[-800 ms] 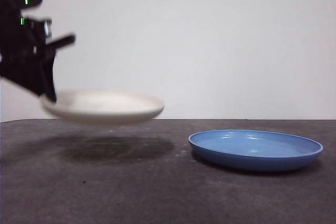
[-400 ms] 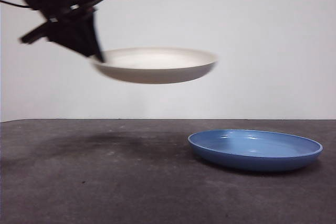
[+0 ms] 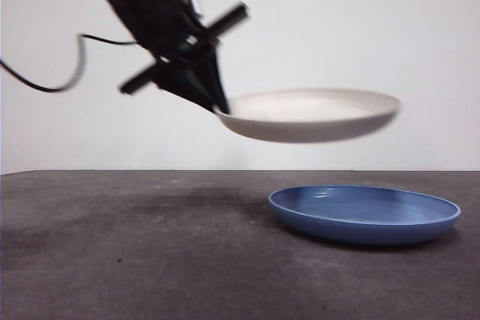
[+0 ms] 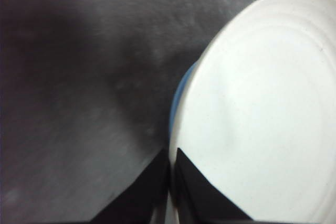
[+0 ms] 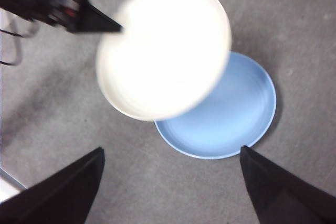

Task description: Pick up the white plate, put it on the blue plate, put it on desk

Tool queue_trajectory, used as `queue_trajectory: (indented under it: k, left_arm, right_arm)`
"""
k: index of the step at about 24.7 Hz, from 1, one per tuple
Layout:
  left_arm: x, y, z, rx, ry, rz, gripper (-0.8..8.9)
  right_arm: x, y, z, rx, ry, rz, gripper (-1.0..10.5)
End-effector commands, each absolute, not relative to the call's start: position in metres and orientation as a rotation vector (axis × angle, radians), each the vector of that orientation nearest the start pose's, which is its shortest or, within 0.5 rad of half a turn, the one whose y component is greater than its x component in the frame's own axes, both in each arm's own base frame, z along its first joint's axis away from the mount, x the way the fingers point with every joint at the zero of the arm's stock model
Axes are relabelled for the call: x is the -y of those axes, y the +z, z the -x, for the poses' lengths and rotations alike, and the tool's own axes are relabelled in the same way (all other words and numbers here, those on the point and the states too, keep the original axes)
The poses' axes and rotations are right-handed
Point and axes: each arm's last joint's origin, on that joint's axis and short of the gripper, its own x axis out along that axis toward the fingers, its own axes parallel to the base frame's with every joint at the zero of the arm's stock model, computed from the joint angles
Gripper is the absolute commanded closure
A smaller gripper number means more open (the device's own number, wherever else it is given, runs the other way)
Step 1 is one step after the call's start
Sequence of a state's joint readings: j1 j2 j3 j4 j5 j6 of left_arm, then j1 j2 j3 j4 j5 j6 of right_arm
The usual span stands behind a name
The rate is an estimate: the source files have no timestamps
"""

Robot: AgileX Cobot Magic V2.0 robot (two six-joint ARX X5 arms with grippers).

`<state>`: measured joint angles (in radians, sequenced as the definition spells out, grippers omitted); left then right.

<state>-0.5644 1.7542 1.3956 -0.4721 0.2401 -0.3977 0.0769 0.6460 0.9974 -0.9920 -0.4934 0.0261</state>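
My left gripper [image 3: 220, 110] is shut on the rim of the white plate [image 3: 311, 115] and holds it level in the air. The white plate hangs above the left part of the blue plate [image 3: 365, 213], which lies on the desk [image 3: 135, 260] at the right. In the left wrist view the gripper [image 4: 170, 156] pinches the white plate [image 4: 257, 114], and a sliver of the blue plate [image 4: 181, 85] shows under it. In the right wrist view the white plate [image 5: 163, 48] partly covers the blue plate [image 5: 231, 116]. My right gripper [image 5: 170, 182] is open, high above the desk.
A white wall stands behind the desk. A black cable [image 3: 52, 73] hangs from the left arm at the left. The desk [image 5: 294, 35] surrounds the blue plate on all sides.
My left gripper has lifted the white plate from low over the desk at the left and carried it rightward, over the blue plate. The blue plate has not moved.
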Motion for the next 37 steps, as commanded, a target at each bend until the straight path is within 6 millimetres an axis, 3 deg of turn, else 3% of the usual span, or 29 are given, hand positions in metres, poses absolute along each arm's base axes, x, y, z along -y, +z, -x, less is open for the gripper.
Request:
queue_trajectory:
  k: [1, 10, 21, 23, 27, 29, 33, 37]
  left_arm:
    - [0.234, 0.258, -0.331, -0.973, -0.587, 0.209, 8.02]
    - [0.275, 0.224, -0.349, -1.070, -0.587, 0.147, 8.02]
    - [0.286, 0.200, -0.349, -1.137, -0.586, 0.096, 8.02]
    - [0.287, 0.199, -0.348, -1.135, -0.605, 0.065, 7.58]
    - [0.290, 0.199, -0.345, -1.129, -0.620, 0.052, 5.52]
    - [0.291, 0.199, -0.344, -1.128, -0.627, 0.044, 5.32]
    - [0.288, 0.219, -0.342, -1.121, -0.640, 0.018, 5.32]
    - [0.266, 0.274, -0.335, -0.985, -0.673, 0.032, 5.32]
  right_arm:
    - [-0.020, 0.359, -0.087, -0.619, 0.516, -0.159, 5.3]
    - [-0.018, 0.372, -0.078, -0.607, 0.472, -0.141, 5.3]
    - [-0.018, 0.371, -0.077, -0.618, 0.469, -0.142, 5.3]
    - [-0.018, 0.371, -0.077, -0.618, 0.469, -0.142, 5.3]
    - [-0.018, 0.371, -0.077, -0.619, 0.469, -0.142, 5.3]
    - [-0.018, 0.371, -0.077, -0.622, 0.469, -0.143, 5.3]
    - [-0.018, 0.371, -0.077, -0.622, 0.468, -0.143, 5.3]
    - [-0.018, 0.371, -0.077, -0.622, 0.468, -0.142, 5.3]
